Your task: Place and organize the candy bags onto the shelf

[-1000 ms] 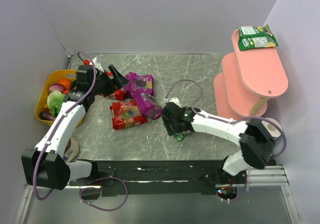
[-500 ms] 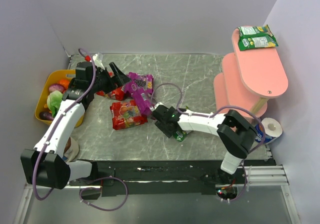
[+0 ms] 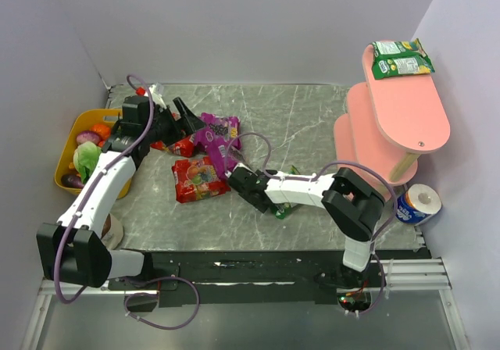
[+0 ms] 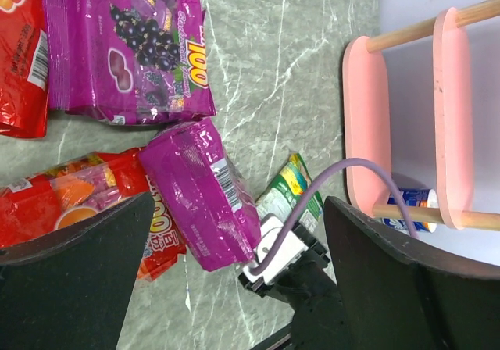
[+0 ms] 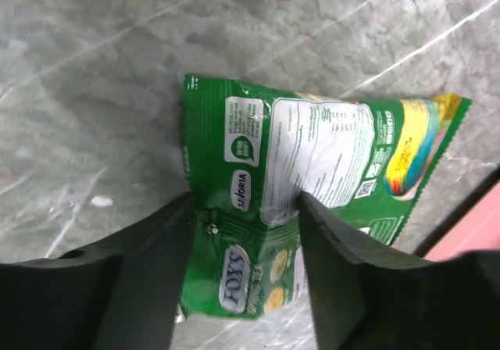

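My right gripper (image 5: 246,209) is closing on one end of a green candy bag (image 5: 328,147), low over the table just right of the pile. In the top view that bag (image 3: 284,208) pokes out from under my right wrist (image 3: 248,184). My left gripper (image 3: 181,116) is open and empty above the pile: two purple bags (image 3: 219,128) (image 3: 226,161) and two red bags (image 3: 198,180) (image 3: 176,144). The left wrist view shows a purple bag (image 4: 205,201) between its fingers, well below. Two green bags (image 3: 401,57) lie on the top tier of the pink shelf (image 3: 406,119).
A yellow bowl (image 3: 66,180) of toy vegetables stands at the left wall. A blue-and-white roll (image 3: 418,201) sits by the shelf's foot. Purple cables loop over both arms. Grey walls close in the left, back and right sides.
My right arm's wrist has swung left toward the purple bag and its elbow has folded in. The green bag has stayed in about the same place. My left gripper has barely moved.
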